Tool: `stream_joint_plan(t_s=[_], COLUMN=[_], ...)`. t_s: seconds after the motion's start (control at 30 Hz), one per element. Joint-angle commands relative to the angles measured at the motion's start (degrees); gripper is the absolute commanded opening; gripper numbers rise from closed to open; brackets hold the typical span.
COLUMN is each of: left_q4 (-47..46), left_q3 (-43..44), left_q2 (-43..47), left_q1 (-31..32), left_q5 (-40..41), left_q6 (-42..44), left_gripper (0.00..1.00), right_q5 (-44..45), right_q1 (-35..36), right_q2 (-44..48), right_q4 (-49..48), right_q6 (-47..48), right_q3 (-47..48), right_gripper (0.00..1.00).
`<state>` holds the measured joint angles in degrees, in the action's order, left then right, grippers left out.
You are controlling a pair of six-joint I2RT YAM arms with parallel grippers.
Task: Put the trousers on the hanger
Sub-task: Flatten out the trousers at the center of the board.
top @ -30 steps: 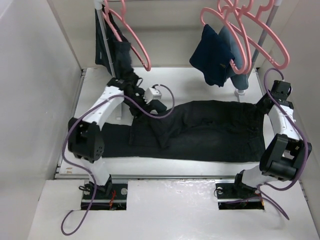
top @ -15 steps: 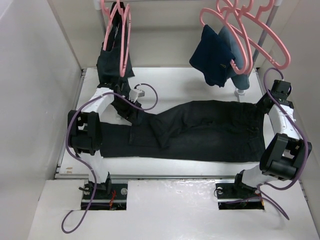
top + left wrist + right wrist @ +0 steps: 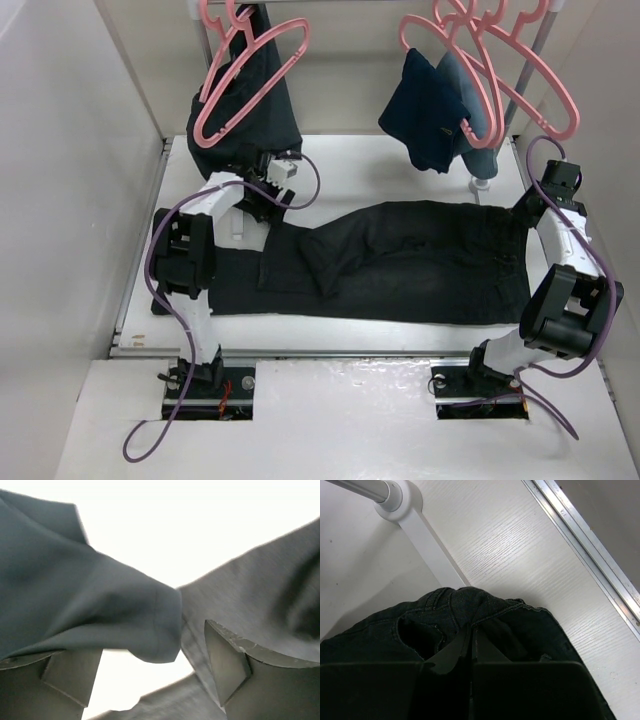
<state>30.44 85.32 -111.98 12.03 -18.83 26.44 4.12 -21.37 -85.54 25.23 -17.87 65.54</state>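
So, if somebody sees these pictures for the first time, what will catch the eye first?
First the black trousers, lying across the middle of the table, with the right claw shut on their waistband at the right end. Next the bright pink hangers hanging at the back, a navy garment draped on one, while the left claw stands open around dark cloth at the back left.

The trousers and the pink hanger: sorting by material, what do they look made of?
The trousers: matte black woven cloth, probably denim, judging by the topstitched seams. The hanger: thin, smooth, evenly pink, slightly glossy, so likely moulded plastic.
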Motion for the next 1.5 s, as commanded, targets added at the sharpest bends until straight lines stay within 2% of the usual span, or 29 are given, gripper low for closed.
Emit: stream_joint_plan(t_s=[0.0,0.1,0.17,0.2,0.23,0.33,0.37,0.5,0.63,0.73,0.77,0.83,0.9,0.93,1.0,1.23,1.47], left_q4=[-8.89,-8.13,-4.18,-2.33,-0.05,4.87,6.64,12.1,12.1,12.1,12.1,12.72,13.33,13.86,14.56,18.07,23.7], left_q3=[4.31,11.06,15.56,16.97,17.51,15.41,15.4,14.35,13.21,13.21,13.21,13.82,13.82,13.82,13.82,16.54,21.2], left_q2=[2.57,-2.08,-5.94,-5.96,-5.97,-4.21,-4.21,-7.18,-9.48,-11.14,-12.02,-13.17,-14.57,-14.58,-13.62,-2.46,11.51], left_q1=[2.9,3.44,2.74,2.73,2.21,1.68,1.68,2.82,2.82,2.82,2.82,2.82,2.82,2.82,2.82,2.82,3.87], left_q5=[11.16,18.36,17.17,14.98,8.09,-5.03,-6.03,-4.12,2.55,2.57,2.57,4.06,4.59,4.59,3.54,2.31,0.21], left_q6=[2.12,1.26,0.72,0.72,0.72,2.22,3.0,3.72,0.3,-0.41,-1.12,-1.12,-1.74,-1.74,-1.74,2.56,11.52], left_gripper=[0.77,0.8,0.8,0.8,0.8,0.79,0.77,0.76,0.76,0.74,0.72,0.58,0.4,0.19,0.02,0.0,0.0], right_q5=[0.54,0.54,0.54,0.54,0.54,1.24,1.24,1.24,0.71,0.71,0.71,0.71,0.71,0.71,0.71,0.71,-5.87], right_q1=[-0.34,-0.34,-0.34,-0.34,-0.34,-0.34,-0.34,-0.34,-0.34,-0.34,-0.34,-0.34,-0.34,-0.34,-0.34,-0.34,-0.87], right_q2=[0.72,0.72,1.33,1.86,1.87,3.18,3.79,4.33,4.33,4.33,4.85,4.85,4.85,4.85,5.38,5.91,4.24], right_q4=[-1.77,-1.77,-1.77,-1.77,-1.77,-1.77,-1.77,-1.77,-1.77,-1.77,-1.77,-1.77,-1.24,-1.24,-1.24,-1.24,-2.38], right_q6=[0.82,0.82,0.82,0.82,0.82,0.82,0.82,0.82,0.82,0.82,0.82,0.82,0.82,0.82,0.82,0.2,-2.34], right_q3=[1.17,1.17,1.17,1.17,0.65,0.03,0.03,-0.5,-0.5,-0.5,-0.5,-0.5,-0.5,-0.5,0.03,0.56,3.62], right_gripper=[0.0,0.0,0.0,0.0,0.0,0.0,0.0,0.0,0.0,0.0,0.0,0.0,0.0,0.0,0.0,0.0,0.0])
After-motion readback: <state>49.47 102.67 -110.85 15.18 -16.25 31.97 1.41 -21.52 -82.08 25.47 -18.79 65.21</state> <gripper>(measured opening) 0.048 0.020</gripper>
